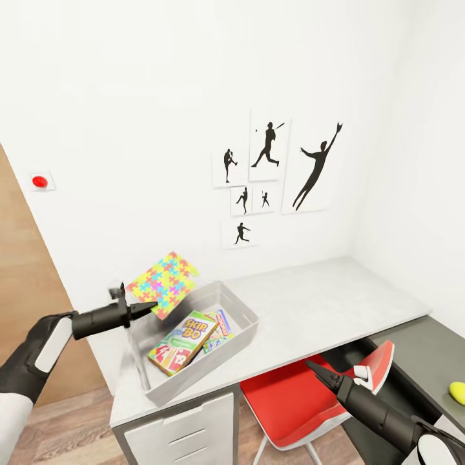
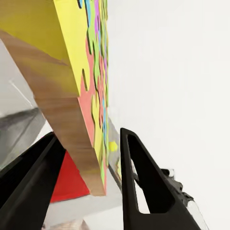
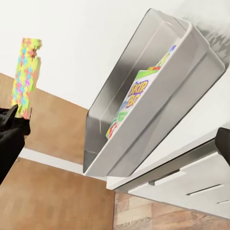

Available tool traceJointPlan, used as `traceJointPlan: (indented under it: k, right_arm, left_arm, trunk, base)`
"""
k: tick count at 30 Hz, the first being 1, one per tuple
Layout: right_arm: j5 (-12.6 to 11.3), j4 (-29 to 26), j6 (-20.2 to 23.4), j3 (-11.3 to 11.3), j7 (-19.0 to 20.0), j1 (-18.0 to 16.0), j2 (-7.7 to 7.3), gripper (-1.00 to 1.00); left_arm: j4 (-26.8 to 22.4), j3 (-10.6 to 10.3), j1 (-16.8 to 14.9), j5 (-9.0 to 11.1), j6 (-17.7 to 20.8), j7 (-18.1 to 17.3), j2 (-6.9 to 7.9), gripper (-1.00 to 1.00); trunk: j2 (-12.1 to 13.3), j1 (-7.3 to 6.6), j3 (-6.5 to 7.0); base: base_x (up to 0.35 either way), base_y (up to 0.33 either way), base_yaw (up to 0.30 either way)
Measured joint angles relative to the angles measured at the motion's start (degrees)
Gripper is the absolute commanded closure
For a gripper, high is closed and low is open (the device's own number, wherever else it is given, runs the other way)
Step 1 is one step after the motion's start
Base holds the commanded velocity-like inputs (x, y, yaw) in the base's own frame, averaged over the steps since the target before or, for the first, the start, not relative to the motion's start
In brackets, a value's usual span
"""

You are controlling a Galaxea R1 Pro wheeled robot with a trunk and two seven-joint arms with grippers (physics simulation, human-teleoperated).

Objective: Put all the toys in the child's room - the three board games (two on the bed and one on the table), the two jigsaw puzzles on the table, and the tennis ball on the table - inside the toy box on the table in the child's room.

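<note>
One jigsaw puzzle [image 1: 163,284] is pinched by its lower edge in the left gripper [image 1: 143,309], jaws closed on it, above the toy box [image 1: 242,310] on the tabletop [image 1: 323,303]. It should be carried over the Skip-Bo box [image 1: 183,342], lowered flat, then released. Right gripper [image 1: 316,373] is empty.

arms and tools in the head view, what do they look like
Both arms are glossy black with white panels on the forearms. Each narrows to a slim black cylinder ending in a matte black tool: the left tool and right tool have long pointed fingers with open slots. No cables or markings show.
</note>
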Motion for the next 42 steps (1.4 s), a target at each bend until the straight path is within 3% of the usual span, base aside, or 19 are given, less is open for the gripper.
traceJointPlan:
  k: [2,6,8,12,19,29,42]
  right_arm:
    - [0.0,0.0,0.0,0.0,0.0,0.0,0.0,-1.0]
    - [0.0,0.0,0.0,0.0,0.0,0.0,-0.04,-1.0]
    - [0.0,0.0,0.0,0.0,0.0,0.0,0.03,-1.0]
    - [0.0,0.0,0.0,0.0,0.0,0.0,0.02,-1.0]
    - [0.0,0.0,0.1,-0.1,0.3,0.0,-0.16,-1.0]
    - [0.0,0.0,0.3,-0.1,0.3,0.0,-0.26,-1.0]
    - [0.0,0.0,0.3,-0.1,0.4,0.0,-0.26,-1.0]
  left_arm:
    - [7.6,-1.7,-5.3,-3.1,0.1,0.0,-0.22,1.0]
    - [19.4,-3.4,-13.3,-6.6,0.2,0.3,-1.69,1.0]
    - [22.0,-3.8,-15.0,-8.3,0.2,1.3,-2.75,1.0]
    - [25.6,-4.2,-17.0,-11.9,0.2,7.2,-6.94,1.0]
    - [31.2,-4.2,-17.4,-12.5,0.2,9.4,-10.14,1.0]
    - [36.5,-4.3,-17.4,-12.6,0.1,12.5,-10.31,1.0]
    - [36.9,-4.0,-17.4,-12.0,-0.2,17.8,-10.39,1.0]
  trunk:
    - [0.0,0.0,0.0]
    - [0.0,-0.01,0.0]
    - [0.0,-0.01,-0.01]
    - [0.0,-0.01,-0.01]
    - [0.0,-0.01,-0.01]
    - [0.0,-0.01,-0.01]
    - [0.0,-0.01,-0.01]
  base:
    - [0.0,0.0,0.0]
    - [0.0,0.0,0.0]
    - [0.0,0.0,0.0]
    - [0.0,0.0,0.0]
    - [0.0,0.0,0.0]
    - [0.0,0.0,0.0]
    - [0.0,0.0,0.0]
